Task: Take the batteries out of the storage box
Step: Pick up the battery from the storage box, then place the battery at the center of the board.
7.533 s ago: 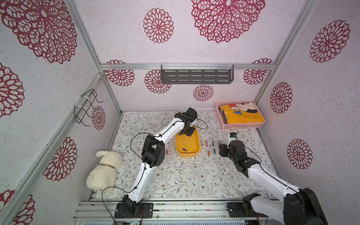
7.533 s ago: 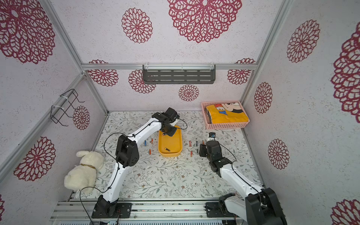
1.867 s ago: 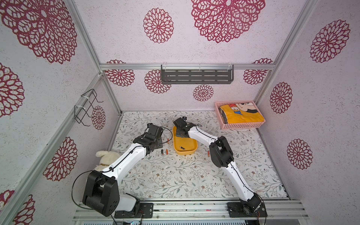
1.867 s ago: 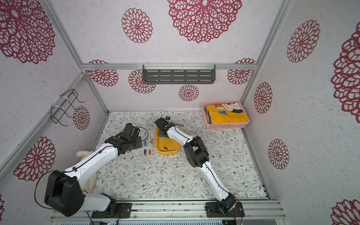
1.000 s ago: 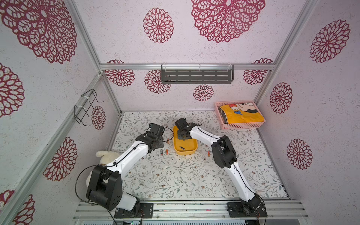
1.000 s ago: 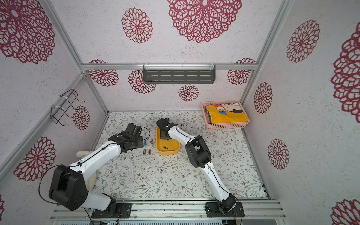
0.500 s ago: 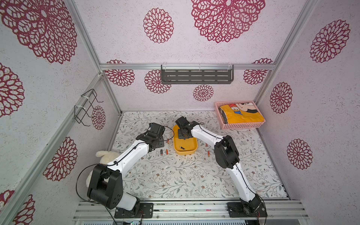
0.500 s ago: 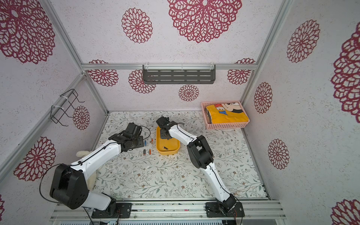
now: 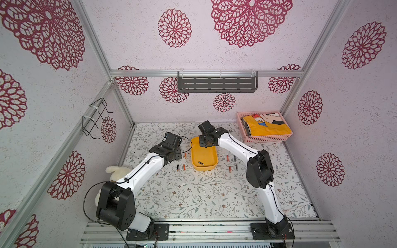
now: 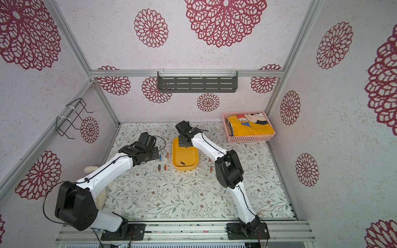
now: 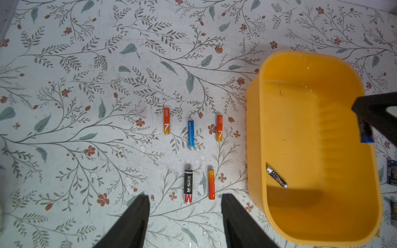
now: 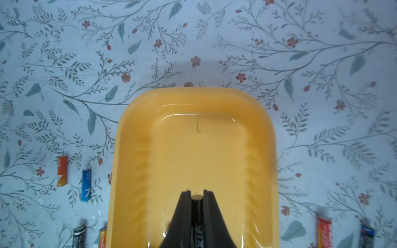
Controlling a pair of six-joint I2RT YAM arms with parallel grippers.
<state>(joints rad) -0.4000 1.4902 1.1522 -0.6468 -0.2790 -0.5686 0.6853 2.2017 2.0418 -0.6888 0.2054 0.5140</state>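
The left arm (image 9: 146, 169) runs low and forward from its base, bent at the elbow, with the wrist turned down at the mat (image 9: 193, 193). The left claw (image 11: 185, 196) hangs open and empty, fingers wide apart. Right under its tips a black battery (image 11: 188, 186) and an orange battery (image 11: 211, 184) lie side by side. Just past the tips is a row of three batteries (image 11: 191, 133): orange, blue, orange.

The right arm (image 9: 236, 146) climbs from its base, folds at the elbow and stretches down over the storage box (image 9: 206, 154). The right claw (image 12: 197, 193) is pinched on a dark battery (image 12: 196, 197), whose metal end shows between the fingertips, clear above the box floor. On that floor, nearer the bases than the right claw, one lone battery (image 9: 201, 163) lies askew. More loose batteries (image 9: 231, 158) lie on the mat to this claw's right. Far beyond it to the right, a pink basket (image 9: 266, 139) holds a folded yellow cloth (image 9: 266, 128).
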